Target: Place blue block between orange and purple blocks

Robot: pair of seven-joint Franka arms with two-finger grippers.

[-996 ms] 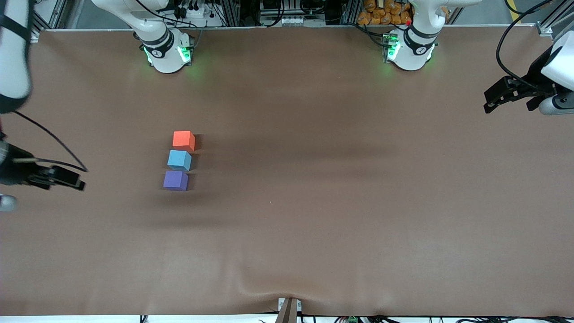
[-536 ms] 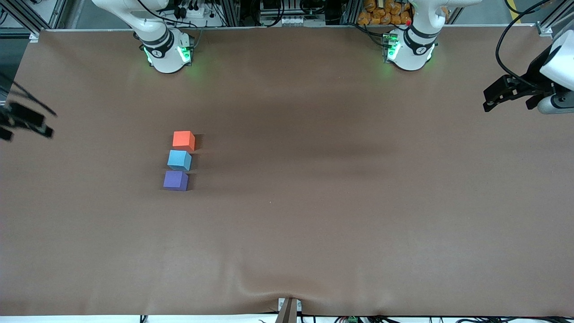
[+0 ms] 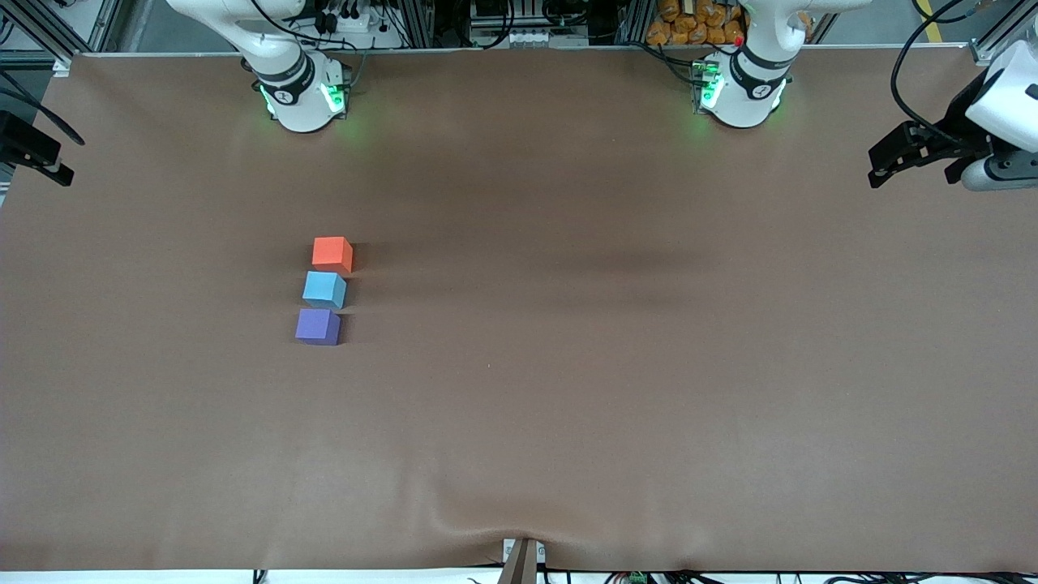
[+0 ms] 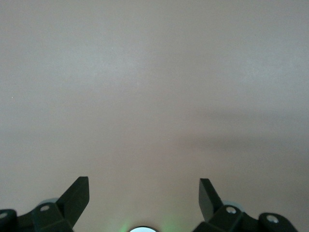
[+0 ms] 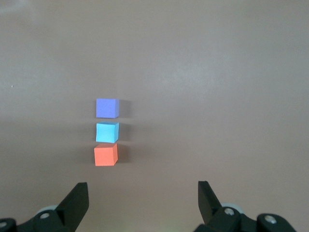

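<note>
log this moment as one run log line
blue block between orange block and purple block | left hand open | right hand open

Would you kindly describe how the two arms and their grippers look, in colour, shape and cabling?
Both arms are glossy white with rounded links, black joint rings and green lights glowing at their bases. The left gripper is matte black and angular, mounted under a white wrist with a grey cylinder beside it; a black cable loops above it. The right gripper is black too, with black cables. Each has two black, wedge-tipped fingers.
</note>
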